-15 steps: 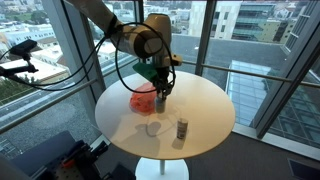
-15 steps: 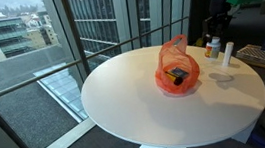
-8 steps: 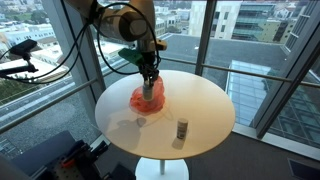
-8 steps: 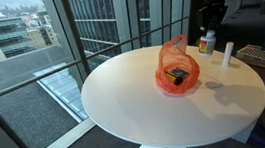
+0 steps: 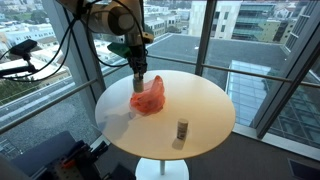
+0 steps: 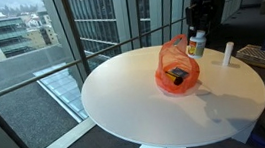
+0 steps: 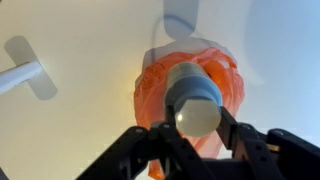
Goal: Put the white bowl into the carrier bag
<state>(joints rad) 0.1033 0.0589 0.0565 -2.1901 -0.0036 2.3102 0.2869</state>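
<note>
The white bottle (image 7: 192,92), a round pale vessel with a grey-blue outer wall, is clamped between my gripper's (image 7: 198,120) two black fingers. The orange carrier bag (image 7: 228,75) lies open on the white round table, right under the bottle. In both exterior views the gripper (image 5: 138,76) (image 6: 197,42) hangs just above the bag's (image 5: 150,98) (image 6: 176,71) edge with the bottle (image 6: 199,44) off the table. The bottle is easy to make out in the exterior view where the arm comes in from the top left.
A small bottle (image 5: 182,129) (image 6: 228,54) stands upright on the table (image 5: 205,105) (image 6: 126,105), apart from the bag. Something dark (image 6: 176,76) lies inside the bag. Glass walls and railings surround the table.
The gripper has carried the bottle across the table toward the bag and risen; it now hangs over the bag instead of beside it. The bag and the other bottle have not moved.
</note>
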